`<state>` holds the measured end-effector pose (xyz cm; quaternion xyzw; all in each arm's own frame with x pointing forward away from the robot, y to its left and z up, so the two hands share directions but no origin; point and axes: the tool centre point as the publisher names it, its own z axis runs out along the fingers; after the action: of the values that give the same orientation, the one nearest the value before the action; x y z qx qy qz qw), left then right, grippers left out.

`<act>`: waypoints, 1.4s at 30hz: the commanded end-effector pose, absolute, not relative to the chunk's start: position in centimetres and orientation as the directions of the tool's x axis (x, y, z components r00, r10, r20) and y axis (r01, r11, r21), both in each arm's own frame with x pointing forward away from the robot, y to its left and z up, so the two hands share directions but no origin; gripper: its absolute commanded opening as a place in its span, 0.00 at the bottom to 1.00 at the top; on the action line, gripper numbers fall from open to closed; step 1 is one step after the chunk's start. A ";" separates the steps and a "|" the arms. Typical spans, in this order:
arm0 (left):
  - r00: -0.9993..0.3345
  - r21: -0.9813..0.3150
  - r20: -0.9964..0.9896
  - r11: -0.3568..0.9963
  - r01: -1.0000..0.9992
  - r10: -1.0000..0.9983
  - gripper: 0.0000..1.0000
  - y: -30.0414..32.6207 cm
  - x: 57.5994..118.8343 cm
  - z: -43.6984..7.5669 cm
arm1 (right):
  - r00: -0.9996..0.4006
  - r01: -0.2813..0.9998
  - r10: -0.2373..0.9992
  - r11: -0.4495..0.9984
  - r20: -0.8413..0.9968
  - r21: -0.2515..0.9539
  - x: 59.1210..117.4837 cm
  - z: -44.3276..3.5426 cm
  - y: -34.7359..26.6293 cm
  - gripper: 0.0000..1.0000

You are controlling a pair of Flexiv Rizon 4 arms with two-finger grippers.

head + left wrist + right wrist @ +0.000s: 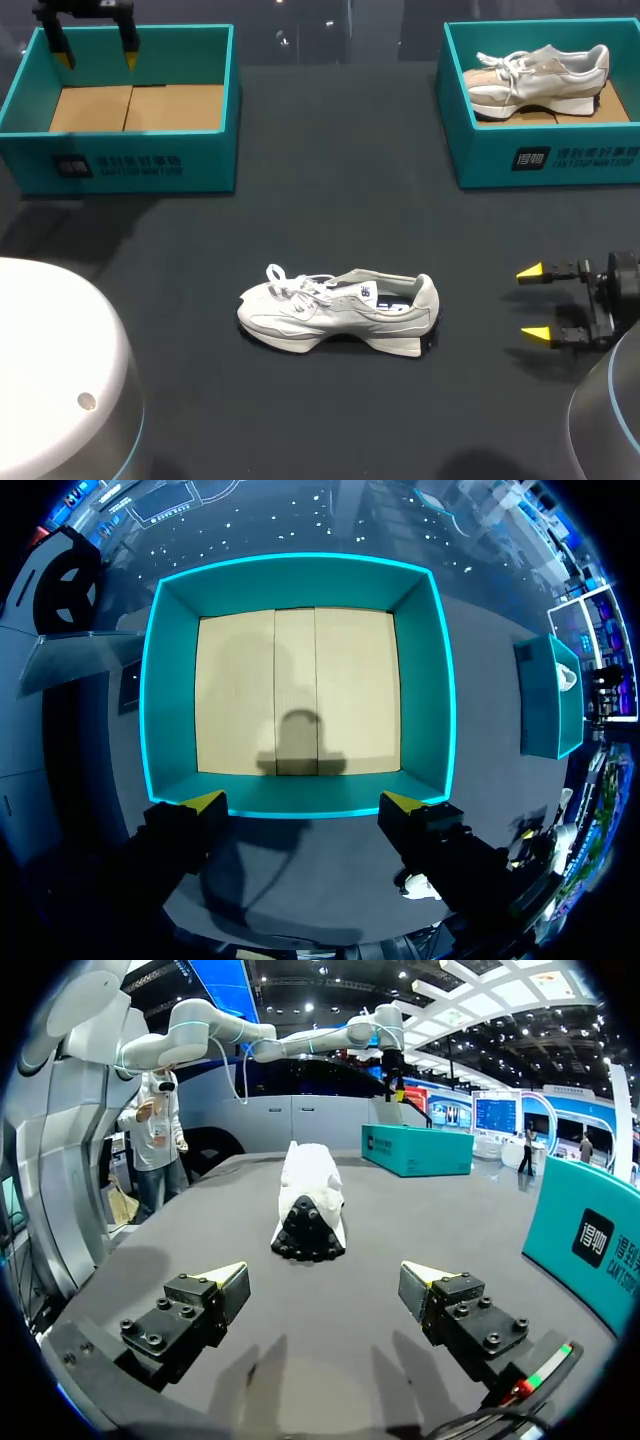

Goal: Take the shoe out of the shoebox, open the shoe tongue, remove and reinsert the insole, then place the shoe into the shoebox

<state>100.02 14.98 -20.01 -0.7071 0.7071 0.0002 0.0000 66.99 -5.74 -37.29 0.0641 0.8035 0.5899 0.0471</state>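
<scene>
The shoe (pixel 340 312) lay on its sole on the counter (pixel 330 200), outside any box, so the taking-out step looked done. The empty shoebox (pixel 130 165) stood well apart from the shoe, beyond its toe end and further back. Only the box's cardboard floor showed.

Neither tool held anything. The left tool (pixel 95 45) hung above that empty shoebox, far from the shoe, with its fingers spread wide. The right tool (pixel 533 302) sat near the shoe's heel but apart from it, fingers also spread and pointing at the heel.

Putting the shoe into the box was plainly left to do. Whether the tongue and insole steps were done could not be judged. The shoe's mouth was dark, the insole could not be made out, and the tongue's position was unclear under the laces. The right wrist view gave only the heel and the back of the sole.

A second shoe (pixel 540 75) lay in the other shoebox (pixel 545 160), beyond the first shoe's heel end and partly hidden by its wall.
</scene>
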 end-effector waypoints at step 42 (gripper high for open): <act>0.000 0.000 0.000 0.000 -1.000 -1.000 1.00 15.0 100.0 -20.0 | -0.957 0.109 0.289 0.303 0.017 0.947 67.6 -39.6 5.4 1.00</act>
<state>100.02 14.98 -20.01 -0.7071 0.7071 0.0002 0.0000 67.54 4.86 -39.44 0.1222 0.8023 0.5791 0.0770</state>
